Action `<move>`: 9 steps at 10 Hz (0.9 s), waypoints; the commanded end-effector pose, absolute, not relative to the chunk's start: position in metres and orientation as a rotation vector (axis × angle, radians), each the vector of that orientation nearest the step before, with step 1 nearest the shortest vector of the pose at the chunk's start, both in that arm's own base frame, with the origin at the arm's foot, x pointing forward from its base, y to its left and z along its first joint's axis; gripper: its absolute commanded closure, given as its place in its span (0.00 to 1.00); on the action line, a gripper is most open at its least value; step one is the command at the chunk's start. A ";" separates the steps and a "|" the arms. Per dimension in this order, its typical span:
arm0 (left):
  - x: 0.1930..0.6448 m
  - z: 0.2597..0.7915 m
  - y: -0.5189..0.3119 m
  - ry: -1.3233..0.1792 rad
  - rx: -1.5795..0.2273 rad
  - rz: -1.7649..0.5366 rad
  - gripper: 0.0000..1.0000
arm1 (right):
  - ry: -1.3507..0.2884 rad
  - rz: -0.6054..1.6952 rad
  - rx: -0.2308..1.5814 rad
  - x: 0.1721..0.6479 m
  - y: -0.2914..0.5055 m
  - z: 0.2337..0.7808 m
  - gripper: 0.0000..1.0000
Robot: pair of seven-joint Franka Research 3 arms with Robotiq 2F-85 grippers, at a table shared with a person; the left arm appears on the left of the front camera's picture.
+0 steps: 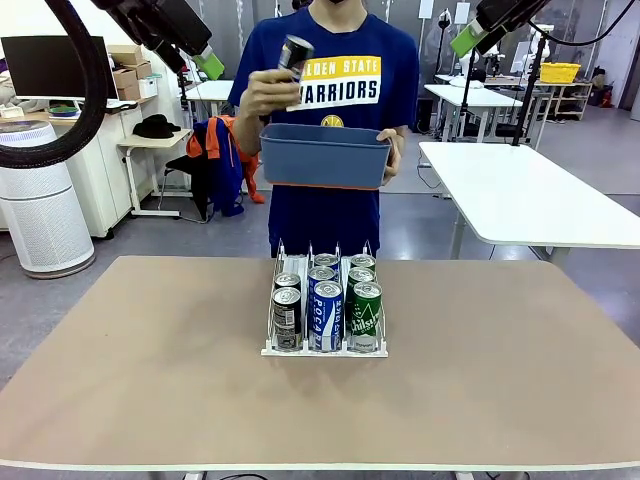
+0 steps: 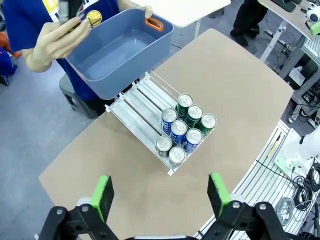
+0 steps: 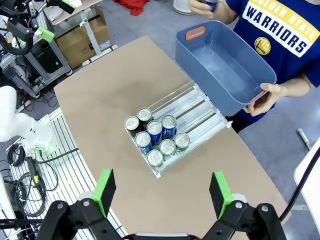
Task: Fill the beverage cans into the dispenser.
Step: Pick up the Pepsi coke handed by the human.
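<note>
Eight cans [image 1: 327, 300] sit in the dispenser [image 1: 325, 353], centre frame. A hand [image 1: 262, 97] holds another by the bin [image 1: 325, 160]; both jaws gape wide.

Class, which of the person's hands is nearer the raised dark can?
The person's right hand: it holds the can above the blue bin. Their left hand grips the bin's other end, lower and apart from the can.
</note>
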State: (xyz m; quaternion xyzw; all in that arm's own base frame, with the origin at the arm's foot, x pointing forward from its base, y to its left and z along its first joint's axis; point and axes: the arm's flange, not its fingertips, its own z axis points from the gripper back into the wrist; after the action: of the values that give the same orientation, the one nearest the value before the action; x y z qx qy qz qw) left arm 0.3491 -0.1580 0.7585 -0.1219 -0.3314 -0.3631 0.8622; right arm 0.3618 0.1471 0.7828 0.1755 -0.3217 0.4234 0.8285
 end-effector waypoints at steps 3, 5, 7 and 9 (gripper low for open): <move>0.349 0.757 -0.156 -0.693 -0.257 -0.760 0.00 | -0.674 0.905 0.377 0.361 0.147 0.783 0.00; 0.349 0.757 -0.156 -0.693 -0.257 -0.760 0.00 | -0.674 0.905 0.377 0.361 0.147 0.783 0.00; 0.349 0.757 -0.156 -0.693 -0.257 -0.760 0.00 | -0.674 0.905 0.377 0.361 0.147 0.783 0.00; 0.349 0.757 -0.156 -0.693 -0.257 -0.760 0.00 | -0.674 0.905 0.377 0.361 0.147 0.783 0.00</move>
State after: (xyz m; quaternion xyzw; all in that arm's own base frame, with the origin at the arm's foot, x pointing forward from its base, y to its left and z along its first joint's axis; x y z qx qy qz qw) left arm 0.3492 -0.1578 0.7585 -0.1219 -0.3315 -0.3629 0.8623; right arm 0.3618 0.1471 0.7828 0.1755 -0.3217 0.4234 0.8285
